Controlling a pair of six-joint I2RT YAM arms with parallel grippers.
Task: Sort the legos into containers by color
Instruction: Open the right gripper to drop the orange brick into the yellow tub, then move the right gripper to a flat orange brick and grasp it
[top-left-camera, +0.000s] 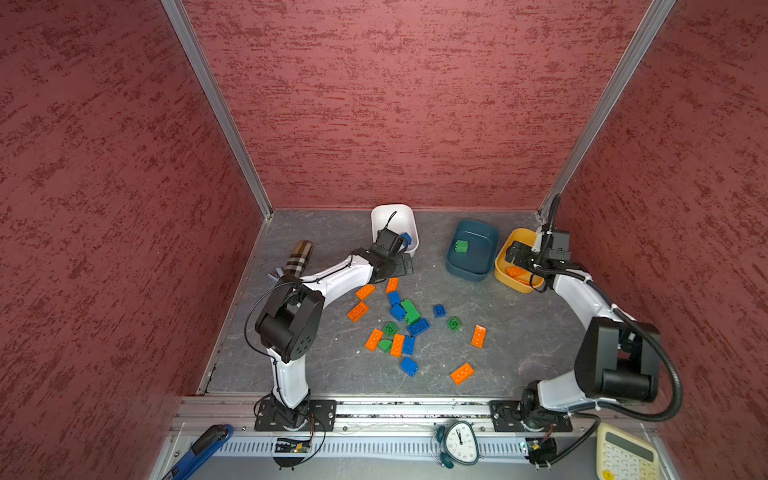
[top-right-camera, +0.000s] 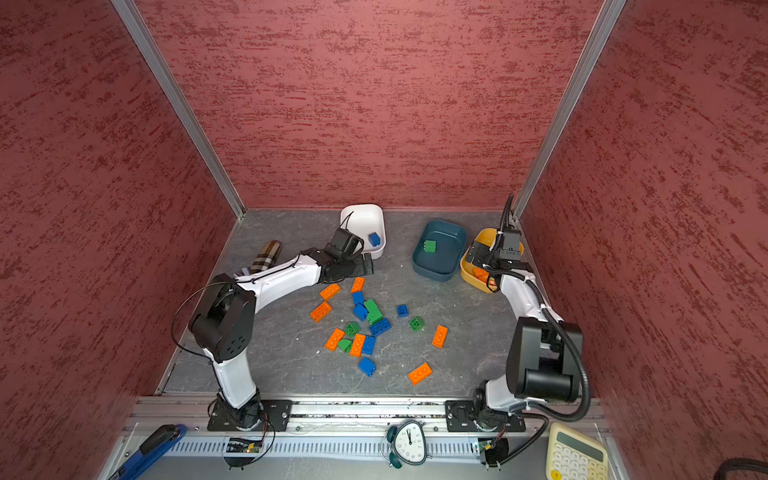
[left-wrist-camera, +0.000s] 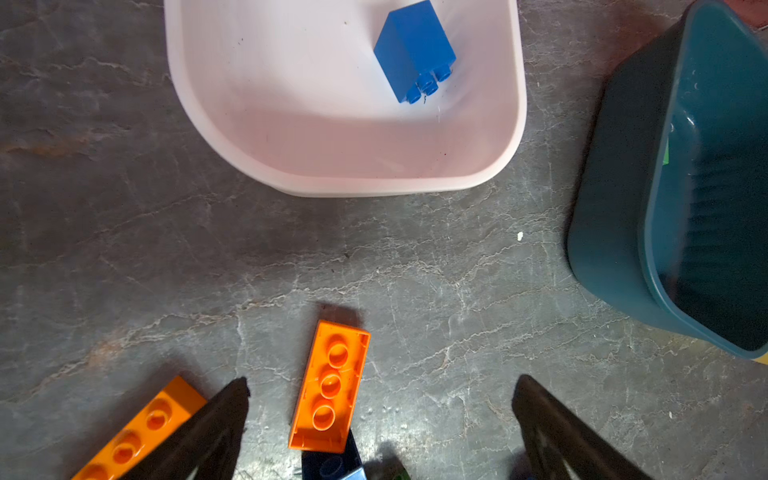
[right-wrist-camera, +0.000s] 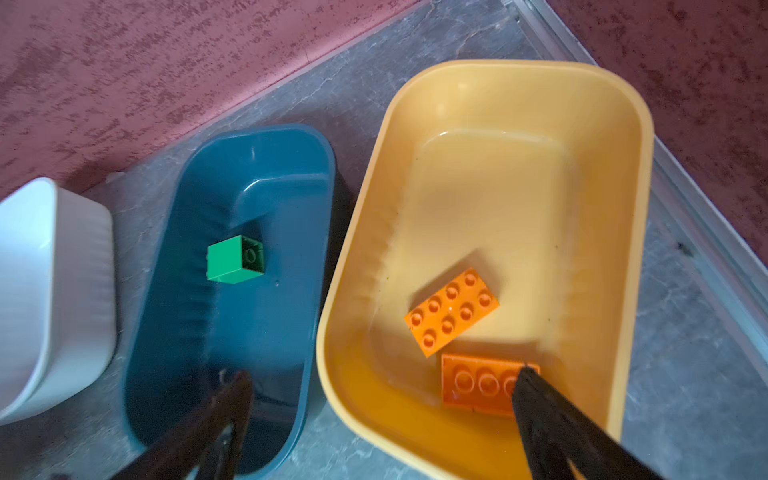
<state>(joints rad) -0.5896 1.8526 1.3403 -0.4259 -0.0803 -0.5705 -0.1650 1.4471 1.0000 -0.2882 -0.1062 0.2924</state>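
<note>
Several orange, blue and green legos (top-left-camera: 399, 324) lie scattered mid-table in both top views. My left gripper (left-wrist-camera: 382, 382) is open and low over the table in front of the white bowl (left-wrist-camera: 345, 183), which holds one blue brick (left-wrist-camera: 415, 50). An upturned orange brick (left-wrist-camera: 330, 386) lies between its fingers, not gripped. My right gripper (right-wrist-camera: 384, 374) hangs open and empty over the near rim of the yellow bowl (right-wrist-camera: 498, 68), where two orange bricks (right-wrist-camera: 452, 309) lie. The teal bowl (right-wrist-camera: 199, 166) holds a green brick (right-wrist-camera: 235, 258).
A plaid pouch (top-left-camera: 299, 257) lies at the left by the left arm. Red walls close in the table on three sides. On the front rail sit a clock (top-left-camera: 459, 442), a calculator (top-left-camera: 623, 457) and a blue-handled tool (top-left-camera: 199, 451).
</note>
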